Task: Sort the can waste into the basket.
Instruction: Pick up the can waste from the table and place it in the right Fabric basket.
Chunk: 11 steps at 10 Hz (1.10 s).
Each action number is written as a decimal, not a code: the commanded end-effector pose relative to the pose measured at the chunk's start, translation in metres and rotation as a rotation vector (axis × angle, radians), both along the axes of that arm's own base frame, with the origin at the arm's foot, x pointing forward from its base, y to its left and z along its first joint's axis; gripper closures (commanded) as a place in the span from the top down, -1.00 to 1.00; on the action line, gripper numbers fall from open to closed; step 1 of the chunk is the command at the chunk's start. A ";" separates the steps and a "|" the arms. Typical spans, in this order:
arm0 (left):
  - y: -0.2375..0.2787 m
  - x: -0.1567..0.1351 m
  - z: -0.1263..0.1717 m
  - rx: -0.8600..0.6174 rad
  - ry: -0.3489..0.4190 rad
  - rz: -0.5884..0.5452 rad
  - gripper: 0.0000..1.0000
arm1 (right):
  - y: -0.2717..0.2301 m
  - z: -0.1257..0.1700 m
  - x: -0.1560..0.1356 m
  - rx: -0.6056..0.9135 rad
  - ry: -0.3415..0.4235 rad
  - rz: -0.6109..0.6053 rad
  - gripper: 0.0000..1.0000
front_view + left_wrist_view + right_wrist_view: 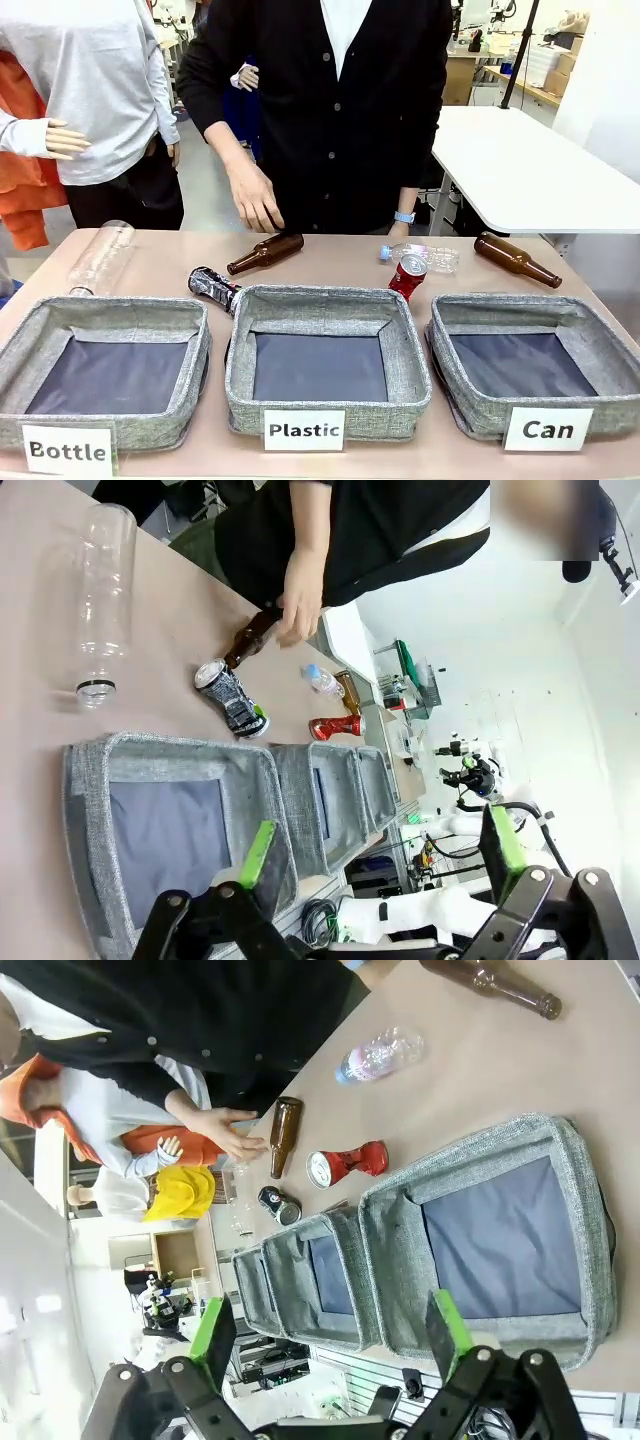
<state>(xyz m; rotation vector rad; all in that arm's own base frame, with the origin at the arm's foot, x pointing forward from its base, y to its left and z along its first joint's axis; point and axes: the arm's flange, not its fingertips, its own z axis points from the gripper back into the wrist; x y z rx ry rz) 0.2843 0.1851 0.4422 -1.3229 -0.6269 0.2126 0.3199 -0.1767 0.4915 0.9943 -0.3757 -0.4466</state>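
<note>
landmark: grey fabric bin labelled "plastic" [320, 297], the middle one of three on the table [340, 264].
red can [408, 275]: crushed, silver top, upright on the table just behind the landmark's far right corner.
black can [214, 287]: crushed, on its side, just beside the landmark's far left corner.
basket labelled "can" [520, 303]: just right of the landmark; both cans lie outside it.
left gripper [380, 845]: jaws spread wide, grasping nothing; raised, nearer than the landmark and to its left.
right gripper [330, 1330]: jaws spread wide, grasping nothing; raised, nearer than the landmark and to its right.
person's hand [255, 200]: beyond the landmark, at the base of a lying brown glass bottle [265, 254].
</note>
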 end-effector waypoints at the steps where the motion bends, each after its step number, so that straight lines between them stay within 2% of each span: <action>1: -0.001 0.005 0.001 0.009 -0.026 -0.005 1.00 | -0.004 0.003 -0.001 0.006 -0.032 0.012 1.00; 2: -0.001 0.005 0.001 0.009 -0.026 -0.005 1.00 | 0.000 0.000 0.000 0.000 0.000 0.000 1.00; 3: -0.001 0.005 0.001 0.009 -0.026 -0.005 1.00 | 0.014 0.002 0.015 -0.119 -0.128 0.083 1.00; 4: -0.001 0.005 0.001 0.009 -0.026 -0.005 1.00 | 0.039 -0.002 0.036 -0.288 -0.299 0.191 1.00; 5: -0.001 0.005 0.001 0.009 -0.026 -0.005 1.00 | 0.064 -0.009 0.056 -0.386 -0.422 0.272 1.00; 6: -0.001 0.005 0.001 0.009 -0.026 -0.005 1.00 | 0.092 -0.019 0.073 -0.450 -0.533 0.372 1.00; 8: -0.001 0.005 0.001 0.009 -0.026 -0.005 1.00 | 0.153 -0.045 0.097 -0.610 -0.676 0.555 1.00; 9: -0.001 0.005 0.001 0.009 -0.026 -0.005 1.00 | 0.169 -0.049 0.100 -0.634 -0.699 0.588 1.00; 10: -0.001 0.005 0.001 0.009 -0.026 -0.005 1.00 | 0.184 -0.054 0.105 -0.636 -0.681 0.651 1.00; 11: -0.001 0.005 0.001 0.009 -0.026 -0.005 1.00 | 0.180 -0.053 0.109 -0.633 -0.573 0.608 1.00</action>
